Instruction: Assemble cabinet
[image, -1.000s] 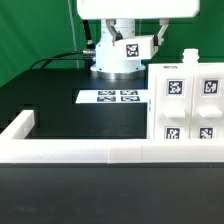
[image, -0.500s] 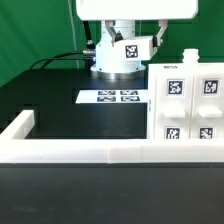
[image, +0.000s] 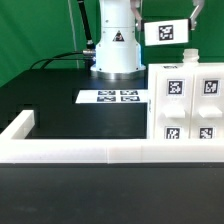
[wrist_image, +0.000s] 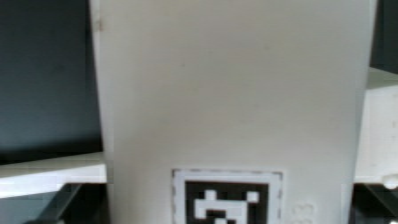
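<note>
The cabinet body is a white box with several black-and-white tags, standing at the exterior view's right. A white cabinet panel with one tag hangs tilted in the air above it, near the top right. In the wrist view this panel fills the middle of the picture, with its tag low down. My gripper is shut on the panel, and only dark slivers of its fingers show at the panel's sides. In the exterior view the hand itself is mostly out of frame above the panel.
A long low white L-shaped rail runs across the front and turns back at the exterior view's left. The marker board lies flat in the middle. The arm's base stands behind it, with a green curtain at the left.
The tagged panel has risen and swung toward the exterior view's right, from in front of the arm's base to above the cabinet body. The wide white hand has left the top of the frame.
</note>
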